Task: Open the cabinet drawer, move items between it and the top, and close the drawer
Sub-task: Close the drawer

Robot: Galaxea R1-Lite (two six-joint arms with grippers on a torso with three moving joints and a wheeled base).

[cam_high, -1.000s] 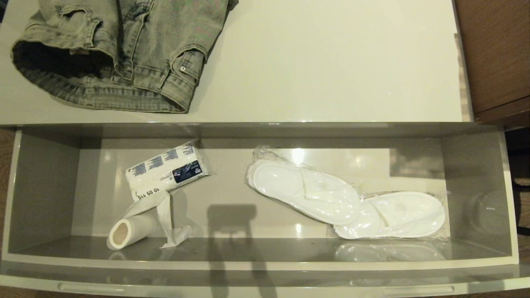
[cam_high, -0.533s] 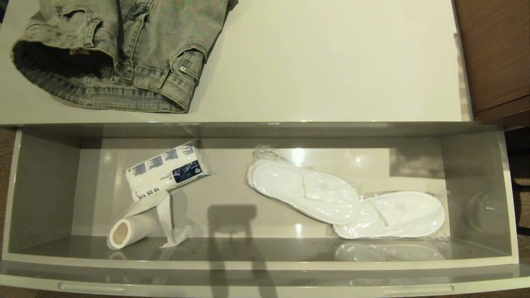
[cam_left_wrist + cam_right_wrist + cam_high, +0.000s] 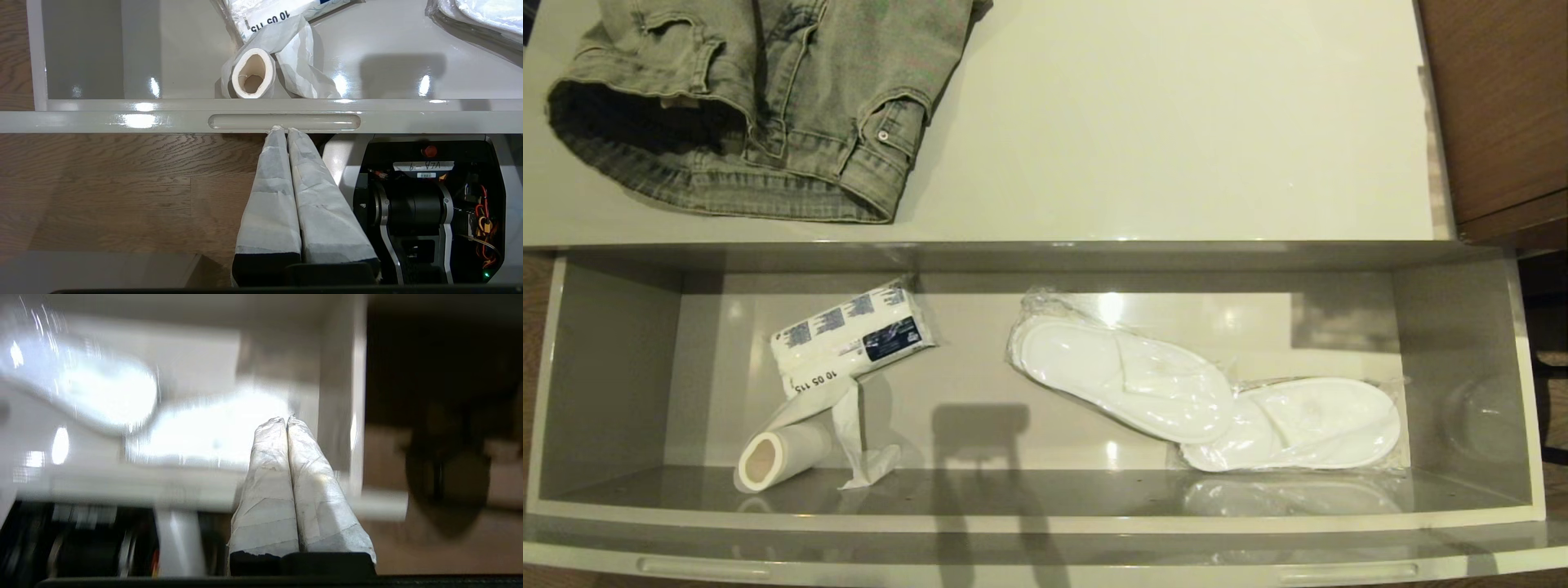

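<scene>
The cabinet drawer (image 3: pixel 1045 527) stands pulled out, grey inside. The wrapped white slippers (image 3: pixel 1209 400) lie in its right half. On the top (image 3: pixel 1176 122), at the far left, rests the folded grey-green denim garment (image 3: pixel 760 106). Neither gripper shows in the head view. In the left wrist view my left gripper (image 3: pixel 282 129) is shut and empty, its tips touching the lower edge of the left slot handle (image 3: pixel 284 121). My right gripper (image 3: pixel 286 419) is shut and empty over the drawer's front right corner, with a slipper (image 3: pixel 102 392) blurred off to one side.
A white paper roll (image 3: pixel 776 457) and a tissue pack with blue print (image 3: pixel 849 335) lie in the drawer's left half. Brown wooden furniture (image 3: pixel 1494 106) adjoins the top on the right. The robot base (image 3: pixel 429 204) and wooden floor (image 3: pixel 122 183) lie below the drawer front.
Drawer, slippers and garment have not moved. A faint shadow has come onto the drawer's front rim at the right.
</scene>
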